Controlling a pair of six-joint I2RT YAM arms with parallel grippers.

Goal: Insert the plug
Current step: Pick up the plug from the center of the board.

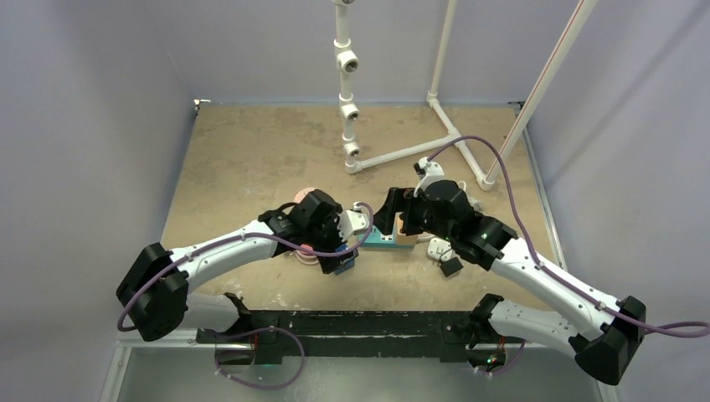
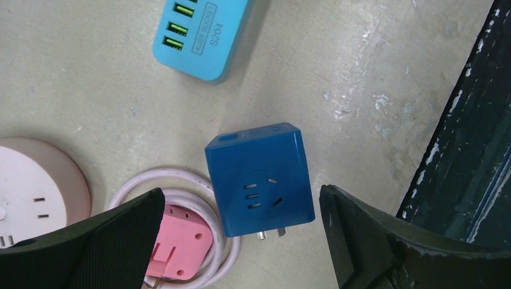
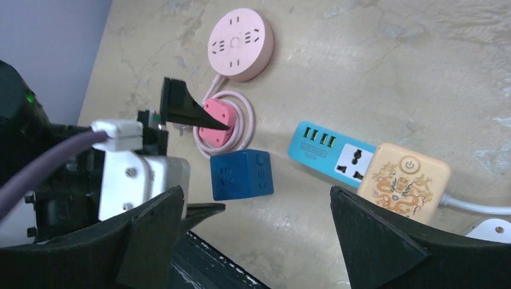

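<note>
Even, soft light; sharp focus

The left arm (image 1: 226, 251) and the right arm (image 1: 536, 272) each sweep inward from an outer corner, elbows low, so that the two wrists come close together near the middle without touching. The left tool (image 1: 350, 244) points downward, its jaws spread wide with nothing between its fingers (image 2: 120, 235). The right tool (image 1: 392, 216) tilts down toward the left one, its jaws also wide apart and empty.
</note>
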